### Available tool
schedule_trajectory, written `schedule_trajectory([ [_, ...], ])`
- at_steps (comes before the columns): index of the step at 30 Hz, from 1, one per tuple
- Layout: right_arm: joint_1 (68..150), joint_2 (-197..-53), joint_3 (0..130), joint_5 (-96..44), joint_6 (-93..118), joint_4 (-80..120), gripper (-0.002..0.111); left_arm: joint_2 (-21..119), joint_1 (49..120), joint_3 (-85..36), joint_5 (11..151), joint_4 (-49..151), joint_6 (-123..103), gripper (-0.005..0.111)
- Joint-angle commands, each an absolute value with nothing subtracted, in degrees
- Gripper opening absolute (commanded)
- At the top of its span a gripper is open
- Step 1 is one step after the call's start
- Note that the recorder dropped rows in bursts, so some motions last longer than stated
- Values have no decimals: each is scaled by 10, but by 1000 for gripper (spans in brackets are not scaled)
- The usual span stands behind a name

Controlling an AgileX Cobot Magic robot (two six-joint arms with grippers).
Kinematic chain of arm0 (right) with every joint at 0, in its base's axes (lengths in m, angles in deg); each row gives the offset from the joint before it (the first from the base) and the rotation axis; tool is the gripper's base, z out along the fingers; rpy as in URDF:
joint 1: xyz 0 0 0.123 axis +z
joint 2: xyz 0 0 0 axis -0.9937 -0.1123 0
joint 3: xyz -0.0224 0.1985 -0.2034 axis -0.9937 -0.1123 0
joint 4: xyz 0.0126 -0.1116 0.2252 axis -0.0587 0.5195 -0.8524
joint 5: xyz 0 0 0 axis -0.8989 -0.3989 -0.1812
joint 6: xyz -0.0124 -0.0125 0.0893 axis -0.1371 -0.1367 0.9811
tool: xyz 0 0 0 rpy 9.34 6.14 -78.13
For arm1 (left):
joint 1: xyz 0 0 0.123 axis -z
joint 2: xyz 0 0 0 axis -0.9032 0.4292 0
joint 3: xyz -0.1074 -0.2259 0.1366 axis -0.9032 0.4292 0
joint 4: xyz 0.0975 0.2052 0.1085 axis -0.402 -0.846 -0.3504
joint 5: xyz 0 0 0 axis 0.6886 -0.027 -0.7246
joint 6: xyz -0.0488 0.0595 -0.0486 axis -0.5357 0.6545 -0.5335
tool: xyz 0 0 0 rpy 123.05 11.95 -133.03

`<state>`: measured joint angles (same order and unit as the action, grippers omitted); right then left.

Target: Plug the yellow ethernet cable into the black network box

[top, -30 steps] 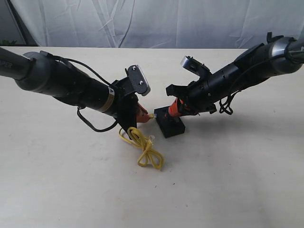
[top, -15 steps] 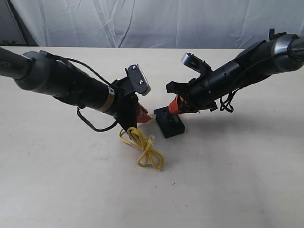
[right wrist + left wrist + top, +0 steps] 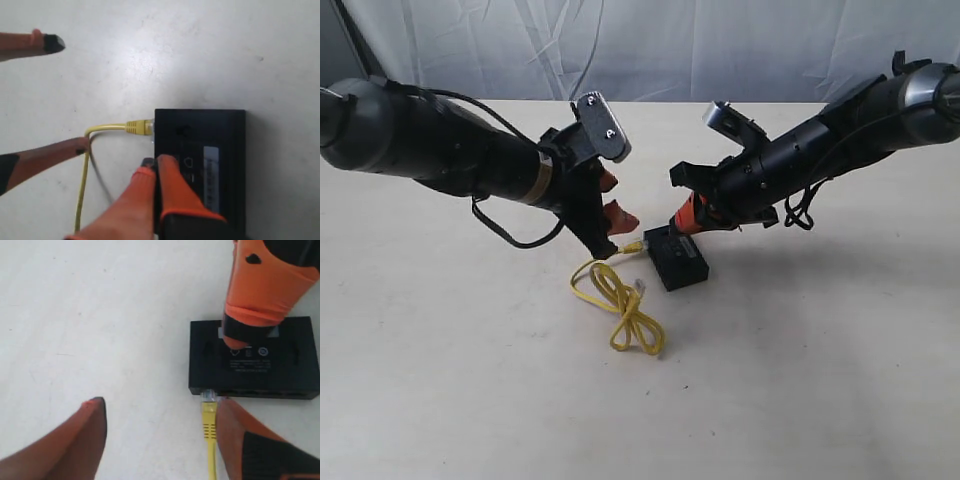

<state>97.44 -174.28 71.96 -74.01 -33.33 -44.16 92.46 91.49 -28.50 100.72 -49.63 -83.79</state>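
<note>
Exterior view: the black box point(image 3: 680, 265) lies flat on the pale surface point(image 3: 800, 380); the yellow cable point(image 3: 625, 310) lies in a loose loop just beside it, one plug meeting the box's side, the other free on the surface; the left fingers point(image 3: 620, 215) stand apart above the plugged end, holding nothing; the right fingers point(image 3: 688, 222) are just above the box's top.

Left wrist view: the left fingers point(image 3: 85, 440) are spread wide; the cable point(image 3: 209, 435) runs between them, just beside one; its plug sits in a port at the corner of the box point(image 3: 205, 360); a right finger point(image 3: 260, 290) is just above the lid.

Right wrist view: the right fingers point(image 3: 175, 185) are together, tips just above the box point(image 3: 210, 125) beside its white label point(image 3: 211, 175); the cable point(image 3: 107, 128) enters the box's side; the left fingers point(image 3: 50, 42) flank it, apart.
</note>
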Motion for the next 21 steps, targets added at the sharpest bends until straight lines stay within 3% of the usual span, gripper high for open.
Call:
schedule_trajectory([
  [1,968,-1721,721,-743,-304,-416,-1,897,915,-286,994,-493,-881,61],
  [4,960,-1708,721,-742,-271,-382,-1,887,897,-286,997,-493,-938,58],
  [8,948,-1684,721,-751,-227,-326,-1,861,839,-286,1094,-493,-1020,28],
  [13,947,-1670,721,-753,-182,-274,-1,839,785,-286,1199,-493,-1046,0],
  [21,947,-1652,721,-778,-155,-262,-1,820,743,-286,1275,-493,-1112,0],
])
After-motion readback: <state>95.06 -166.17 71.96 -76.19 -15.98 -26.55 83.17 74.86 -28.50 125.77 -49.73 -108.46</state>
